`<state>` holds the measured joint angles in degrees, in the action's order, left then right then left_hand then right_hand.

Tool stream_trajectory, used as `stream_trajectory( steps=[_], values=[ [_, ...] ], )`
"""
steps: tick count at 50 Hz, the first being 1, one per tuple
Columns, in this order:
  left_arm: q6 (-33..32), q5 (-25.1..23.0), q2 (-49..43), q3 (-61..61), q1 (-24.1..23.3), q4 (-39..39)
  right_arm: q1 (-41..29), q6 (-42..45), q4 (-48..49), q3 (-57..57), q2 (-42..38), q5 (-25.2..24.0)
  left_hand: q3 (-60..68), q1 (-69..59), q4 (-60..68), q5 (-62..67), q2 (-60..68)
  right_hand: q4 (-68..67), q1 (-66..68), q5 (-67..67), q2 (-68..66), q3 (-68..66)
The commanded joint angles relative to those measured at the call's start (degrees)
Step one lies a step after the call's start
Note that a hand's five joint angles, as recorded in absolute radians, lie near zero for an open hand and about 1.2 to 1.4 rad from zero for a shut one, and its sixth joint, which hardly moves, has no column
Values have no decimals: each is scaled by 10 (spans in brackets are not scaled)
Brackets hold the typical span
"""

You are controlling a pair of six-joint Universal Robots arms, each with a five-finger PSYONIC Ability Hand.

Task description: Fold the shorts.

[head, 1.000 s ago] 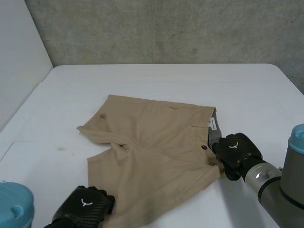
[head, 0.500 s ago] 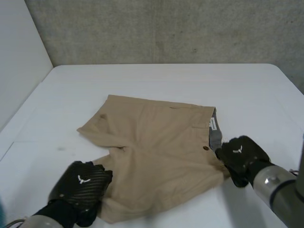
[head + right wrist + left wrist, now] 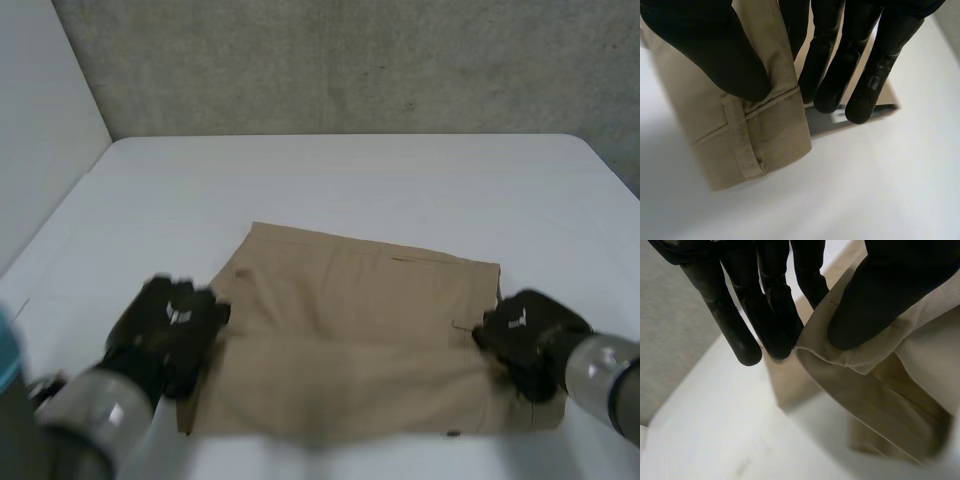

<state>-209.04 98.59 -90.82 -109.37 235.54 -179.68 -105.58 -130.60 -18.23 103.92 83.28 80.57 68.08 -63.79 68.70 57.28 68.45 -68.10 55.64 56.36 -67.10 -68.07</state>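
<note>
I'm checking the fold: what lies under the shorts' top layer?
In the right wrist view, a lower tan layer of the shorts and a grey inner strip show beneath the fold. How the rest lies underneath is covered.

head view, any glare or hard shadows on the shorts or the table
Head view: soft, even light, no glare on the table or the shorts, only a faint shadow along their near edge. Left wrist view: a soft grey shadow under the cloth pinched by the left hand. Right wrist view: the same under the fold the right hand pinches.
</note>
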Motion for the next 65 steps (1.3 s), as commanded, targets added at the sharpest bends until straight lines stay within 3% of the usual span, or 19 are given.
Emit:
stream_trajectory(
  steps=[1, 11, 21, 22, 24, 26, 29, 36, 40, 45, 50, 57, 62, 65],
  values=[
    [-5, 5, -157, 136, 17, -90, -24, -28, 100, -76, -82, 57, 119, -162, 113, 127, 116, -119, 244, 136, -129, -119],
    [-67, 3, -361, 354, 32, -159, -41, -26, 230, -194, -219, 104, 119, -162, 113, 127, 116, -119, 244, 136, -129, -119],
    [-165, 5, -483, 456, 40, -240, -59, -19, 311, -311, -341, 120, 119, -162, 113, 127, 116, -119, 244, 136, -129, -119],
    [-166, 5, -488, 459, 40, -248, -60, -20, 318, -325, -356, 121, 56, -99, 50, 64, 52, -101, 226, 119, -111, -102],
    [-167, 8, -497, 465, 40, -270, -60, -20, 323, -339, -369, 122, -335, 292, -341, -327, -338, 250, -126, -233, 240, 250],
    [-167, 10, -498, 464, 38, -279, -61, -25, 326, -350, -374, 126, -581, 538, -587, -573, -584, 581, -456, -564, 571, 581],
    [-162, 15, -497, 455, 31, -291, -62, -32, 325, -355, -368, 136, -581, 538, -587, -573, -584, 581, -456, -564, 571, 581],
    [-136, 14, -418, 387, 20, -289, -56, -91, 317, -320, -257, 144, -581, 538, -587, -573, -584, 581, -456, -564, 571, 581],
    [-75, 13, -349, 323, 20, -286, -57, -120, 289, -274, -187, 137, -581, 538, -587, -573, -584, 581, -456, -564, 571, 581],
    [29, 4, -257, 239, 23, -279, -51, -128, 180, -226, -131, 106, -581, 538, -587, -573, -584, 581, -456, -564, 571, 581],
    [107, -23, -174, 139, 33, -256, 11, -172, 56, -144, -116, 44, -581, 538, -587, -573, -584, 581, -456, -564, 571, 581],
    [129, -36, -135, 56, 51, -250, 42, -201, 155, -36, -118, -22, -581, 538, -587, -573, -584, 515, -390, -497, 505, 514],
    [129, -37, -138, 36, 55, -251, 56, -203, 230, 7, -123, -25, -581, 538, -587, -573, -584, 471, -346, -453, 461, 471],
    [129, -37, -138, 33, 64, -251, 56, -203, 264, 15, -134, -23, -581, 538, -587, -573, -584, 377, -252, -359, 367, 377]
  ],
)
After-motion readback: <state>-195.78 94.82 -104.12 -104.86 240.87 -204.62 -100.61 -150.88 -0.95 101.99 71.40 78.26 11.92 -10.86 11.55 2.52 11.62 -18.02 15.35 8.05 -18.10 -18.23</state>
